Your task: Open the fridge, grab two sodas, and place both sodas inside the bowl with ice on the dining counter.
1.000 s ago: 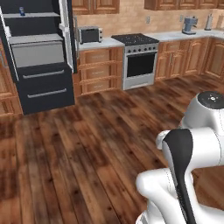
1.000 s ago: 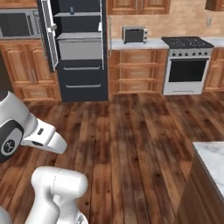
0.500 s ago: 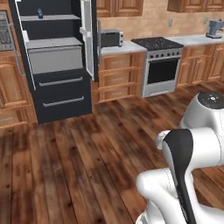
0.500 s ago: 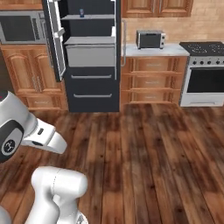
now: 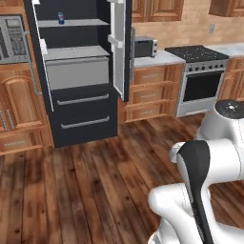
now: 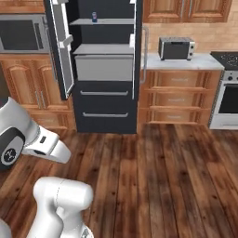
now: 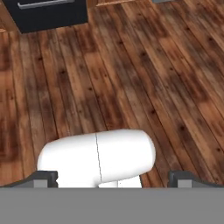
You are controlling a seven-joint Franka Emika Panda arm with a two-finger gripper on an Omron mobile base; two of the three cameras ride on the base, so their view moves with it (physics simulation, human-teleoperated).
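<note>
The black fridge (image 5: 78,76) (image 6: 104,69) stands with both doors swung open, grey shelves and two lower drawers showing. A small blue soda (image 5: 60,18) (image 6: 94,17) stands upright on its top shelf. My gripper (image 7: 113,178) is open, its dark fingertips (image 7: 43,177) far apart with nothing between them. It points down at the wooden floor, well short of the fridge, whose bottom drawer (image 7: 48,11) shows at the top of the hand view. The bowl with ice and the dining counter are out of view.
A toaster (image 5: 144,46) (image 6: 175,48) sits on the wall counter right of the fridge, and a steel oven range (image 5: 200,81) stands further right. A built-in microwave (image 6: 21,35) and wooden cabinets flank the fridge's left. Bare wooden floor (image 6: 153,176) lies ahead.
The whole picture has shifted: the base has moved, so the fridge now sits nearer and more centred in both base views. The arm keeps its pose and the gripper stays open.
</note>
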